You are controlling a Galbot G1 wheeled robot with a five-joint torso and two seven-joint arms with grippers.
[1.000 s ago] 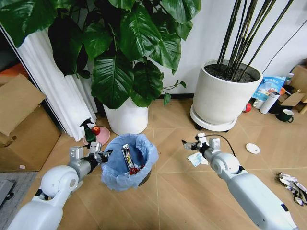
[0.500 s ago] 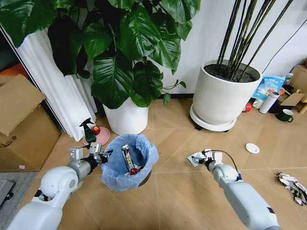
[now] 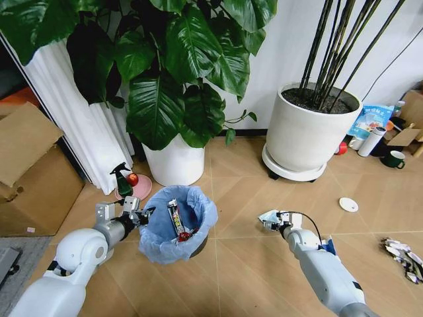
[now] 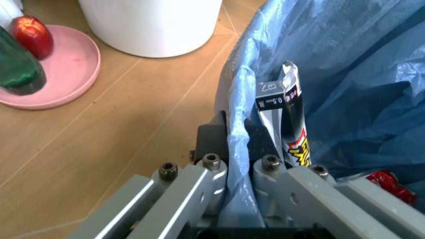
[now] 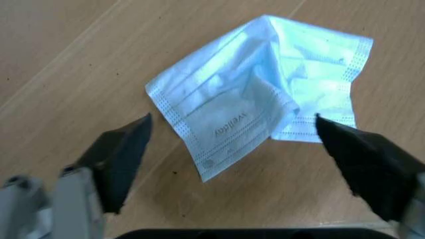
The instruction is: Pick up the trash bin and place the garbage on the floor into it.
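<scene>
Pale-blue folded garbage (image 5: 259,94) lies flat.

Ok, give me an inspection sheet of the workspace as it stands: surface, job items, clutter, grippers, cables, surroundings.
Surface: herringbone wooden floor, dry as far as visible.
Job's things: trash bin with blue liner, a printed tube and red wrapper inside; folded face mask flat on the floor; white disc; printed wrappers at right.
Clutter: pink dish with spray bottle, cups and bottle near the wall.
Grippers: left gripper shut on the bin's lined rim; right gripper open, fingers either side of the mask.
Cables: thin black cable looping at the right wrist.
Surroundings: two large white plant pots, cardboard boxes at left.
</scene>
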